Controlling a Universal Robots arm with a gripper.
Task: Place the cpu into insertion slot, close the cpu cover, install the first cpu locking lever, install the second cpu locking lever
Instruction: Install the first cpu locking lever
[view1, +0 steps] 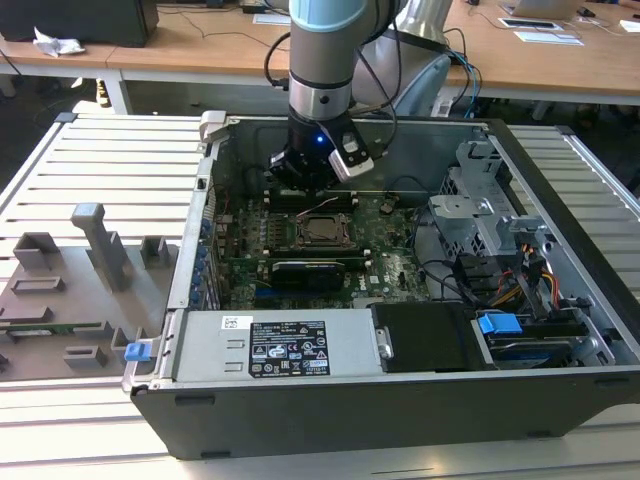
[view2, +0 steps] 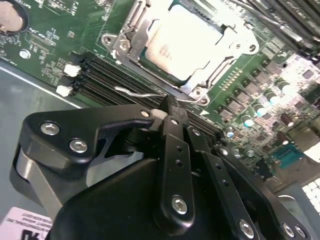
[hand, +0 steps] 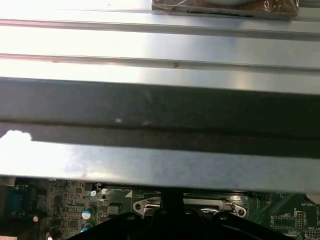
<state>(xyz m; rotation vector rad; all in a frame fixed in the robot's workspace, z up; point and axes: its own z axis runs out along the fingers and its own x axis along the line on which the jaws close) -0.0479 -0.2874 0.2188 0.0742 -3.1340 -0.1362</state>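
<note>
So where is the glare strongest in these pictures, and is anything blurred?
In the second wrist view the cpu top is washed out white by glare; in the first wrist view the case wall is overexposed and soft; the exterior view is evenly lit, its cpu dull.

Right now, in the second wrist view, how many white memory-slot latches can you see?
2 white latches, side by side at the ends of the black memory slots: one, the other. More may be hidden behind the gripper.
</note>
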